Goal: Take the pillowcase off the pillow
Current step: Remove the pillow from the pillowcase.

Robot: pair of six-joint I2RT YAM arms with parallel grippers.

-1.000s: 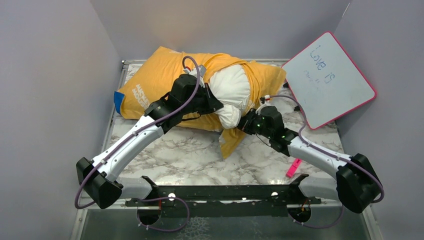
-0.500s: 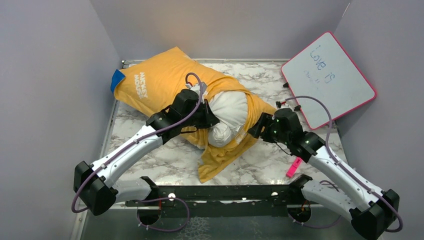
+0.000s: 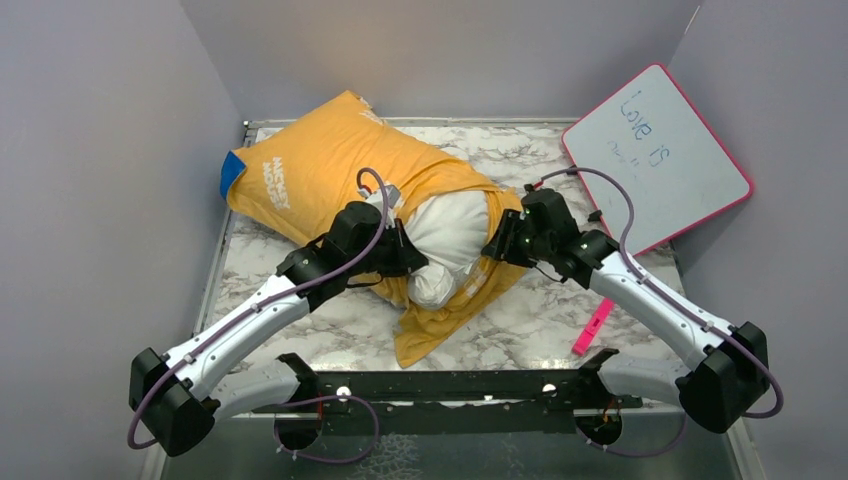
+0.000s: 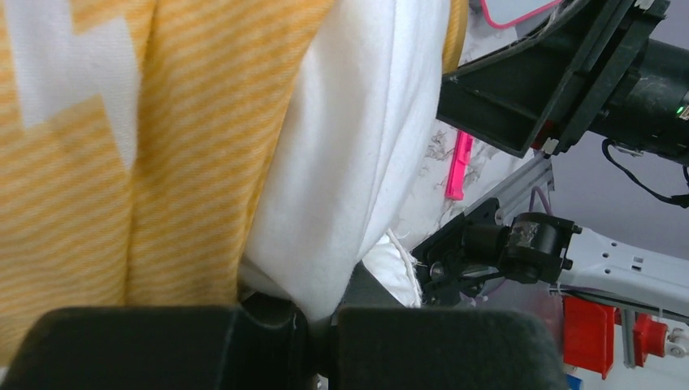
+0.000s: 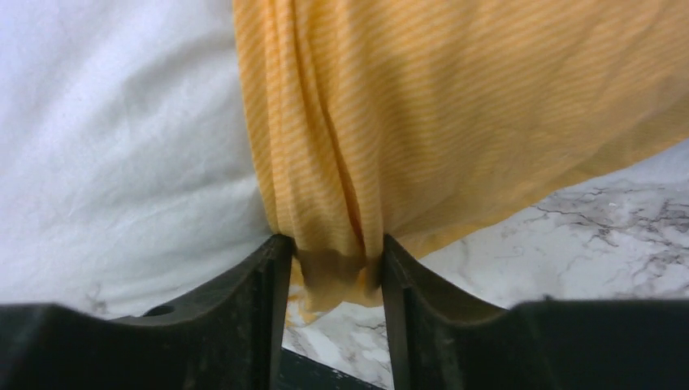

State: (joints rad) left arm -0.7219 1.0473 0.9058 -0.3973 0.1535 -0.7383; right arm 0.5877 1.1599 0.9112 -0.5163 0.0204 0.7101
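Observation:
The pillowcase (image 3: 300, 170), orange-yellow with white lettering, lies diagonally across the marble table (image 3: 620, 340). It is bunched back around the bare white pillow (image 3: 455, 225) bulging out at the middle. My left gripper (image 3: 412, 258) is shut on a pinch of the white pillow (image 4: 357, 146) at its near end, beside the pillowcase (image 4: 162, 146). My right gripper (image 3: 492, 248) sits at the pillow's right flank. There a gathered fold of the pillowcase (image 5: 455, 106) hangs between the spread fingers of the right gripper (image 5: 329, 268), brushing both, with the pillow (image 5: 122, 146) to the left.
A pink-edged whiteboard (image 3: 655, 155) leans at the back right. On the table near the right arm lies a pink marker (image 3: 587, 330). A blue patch (image 3: 232, 172) shows at the pillowcase's far-left corner. Grey walls close in left, back and right.
The right gripper opened and shifted a little by the orange fold on the right. The left gripper dragged the bundle nearer, still gripping the pillow.

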